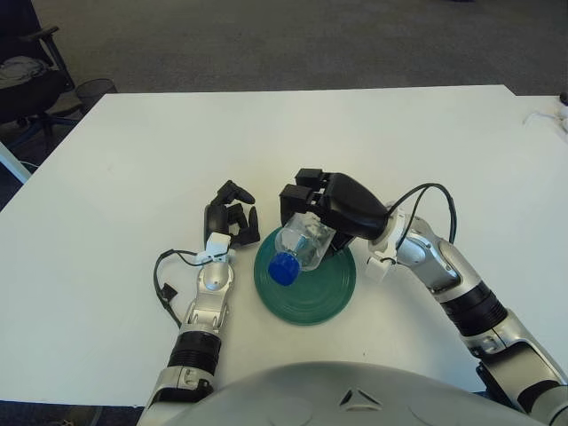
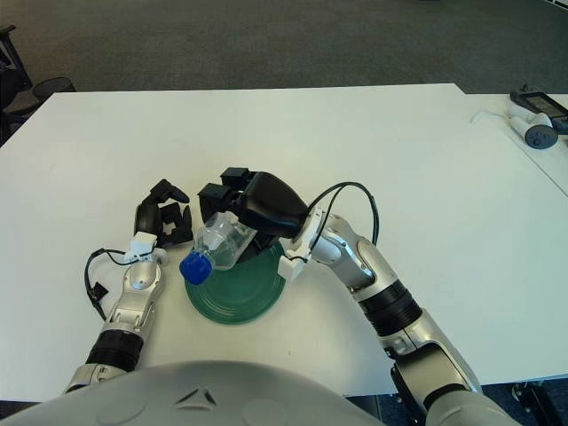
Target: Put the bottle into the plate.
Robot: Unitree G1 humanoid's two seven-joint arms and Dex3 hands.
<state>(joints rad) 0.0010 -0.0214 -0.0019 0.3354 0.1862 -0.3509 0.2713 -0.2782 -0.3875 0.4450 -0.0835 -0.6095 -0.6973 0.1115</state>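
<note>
- Right hand [image 1: 333, 202]: glossy black shell, blocky black fingers.
- Left hand [image 1: 229, 216]: black fingers, white wrist tag.
- Forearms silver-grey with black bands, looping black cables at both wrists.
</note>
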